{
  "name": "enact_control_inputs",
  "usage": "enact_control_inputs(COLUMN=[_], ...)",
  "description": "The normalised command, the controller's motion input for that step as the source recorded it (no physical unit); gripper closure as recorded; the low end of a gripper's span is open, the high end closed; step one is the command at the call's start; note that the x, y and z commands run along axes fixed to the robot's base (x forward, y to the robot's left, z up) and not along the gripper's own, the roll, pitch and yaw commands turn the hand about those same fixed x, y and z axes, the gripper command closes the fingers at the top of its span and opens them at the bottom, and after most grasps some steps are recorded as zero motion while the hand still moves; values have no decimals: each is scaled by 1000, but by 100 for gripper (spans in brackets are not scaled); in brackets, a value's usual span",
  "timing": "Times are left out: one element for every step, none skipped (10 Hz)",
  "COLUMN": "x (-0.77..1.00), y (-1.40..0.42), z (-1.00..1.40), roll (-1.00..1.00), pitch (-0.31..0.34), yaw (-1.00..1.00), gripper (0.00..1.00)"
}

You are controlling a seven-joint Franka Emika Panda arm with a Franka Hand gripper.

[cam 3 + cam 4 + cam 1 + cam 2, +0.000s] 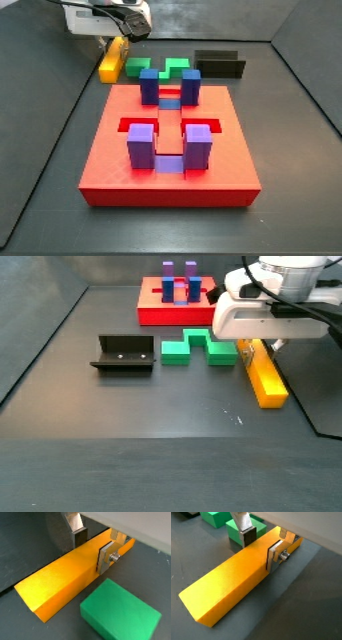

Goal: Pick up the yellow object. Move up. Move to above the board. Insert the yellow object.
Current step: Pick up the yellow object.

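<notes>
Straddling the yellow object (238, 584) near its middle, my gripper (261, 542) has one silver plate against each long side of the bar; in both wrist views the jaws look pressed onto it, so I judge that I am grasping it, though I cannot tell how firmly. The bar lies flat on the dark surface (147, 436), its underside in contact along its whole length as far as a side view (263, 374) shows, so the lift has not begun. A green block (120, 612) sits just beside the bar, apart from it, and its neighbours near my fingers (278, 554) leave little room on that side. The fixture (123, 354) stands well apart. The board (167, 150) lies well away from me, its blue and purple blocks upright. By my reckoning only the grasp is in hand: raising the bar, carrying it above the board and inserting it are all left.
</notes>
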Motion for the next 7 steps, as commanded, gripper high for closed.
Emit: enact_control_inputs(x=[0, 0, 0, 0, 0, 0, 0], y=[0, 0, 0, 0, 0, 0, 0], z=[0, 0, 0, 0, 0, 0, 0], roll=[0, 0, 0, 0, 0, 0, 0], pitch=[0, 0, 0, 0, 0, 0, 0], yaw=[0, 0, 0, 0, 0, 0, 0], gripper=[100, 100, 100, 100, 100, 100, 100])
